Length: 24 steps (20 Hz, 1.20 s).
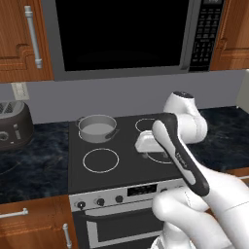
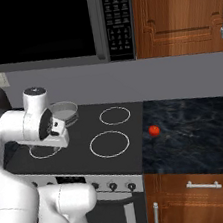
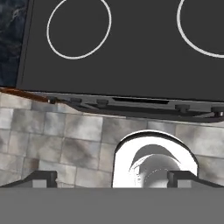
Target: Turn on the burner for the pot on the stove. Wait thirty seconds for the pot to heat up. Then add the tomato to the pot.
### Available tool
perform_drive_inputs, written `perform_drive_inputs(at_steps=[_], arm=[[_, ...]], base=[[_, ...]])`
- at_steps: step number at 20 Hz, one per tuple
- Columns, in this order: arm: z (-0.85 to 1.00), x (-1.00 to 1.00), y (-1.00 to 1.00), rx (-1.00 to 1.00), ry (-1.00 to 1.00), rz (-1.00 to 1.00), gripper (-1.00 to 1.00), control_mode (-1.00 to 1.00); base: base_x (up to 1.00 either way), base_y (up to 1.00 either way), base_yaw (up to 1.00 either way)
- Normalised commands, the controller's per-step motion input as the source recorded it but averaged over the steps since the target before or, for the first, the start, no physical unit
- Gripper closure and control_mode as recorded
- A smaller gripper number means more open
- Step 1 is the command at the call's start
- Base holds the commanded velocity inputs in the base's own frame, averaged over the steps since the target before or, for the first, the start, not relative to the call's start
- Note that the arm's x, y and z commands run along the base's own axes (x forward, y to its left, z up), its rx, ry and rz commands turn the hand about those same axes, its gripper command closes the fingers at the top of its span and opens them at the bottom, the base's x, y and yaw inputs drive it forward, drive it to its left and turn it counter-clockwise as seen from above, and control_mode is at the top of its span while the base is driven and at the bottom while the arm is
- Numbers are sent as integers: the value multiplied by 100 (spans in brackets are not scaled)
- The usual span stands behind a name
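Stove [image 1: 124, 168]: silver front panel with black knobs [image 1: 100, 201] nearest, black cooktop behind; gripper [image 3: 112, 177] above its front, fingers wide apart, empty. Grey pot [image 1: 97, 128] on rear left ring; tomato [image 2: 154, 130] on dark counter [image 2: 198, 136] right of stove, well apart from pot

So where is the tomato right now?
In the right base view the tomato sits on the dark counter just right of the stove, apart from the pot.
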Motion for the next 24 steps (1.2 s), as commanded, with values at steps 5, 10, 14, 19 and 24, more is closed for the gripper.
perform_drive_inputs(at_steps=[5, 10, 14, 19, 24], arm=[[25, 19, -68, -23, 9, -24, -100, -100], [-10, 34, -15, -14, -2, -23, -100, -100], [-15, 6, -8, -8, -2, -4, -100, -100], [0, 0, 0, 0, 0, 0, -100, -100], [0, 0, 0, 0, 0, 0, -100, -100]], base=[[0, 0, 0], [0, 0, 0], [0, 0, 0], [0, 0, 0], [0, 0, 0]])
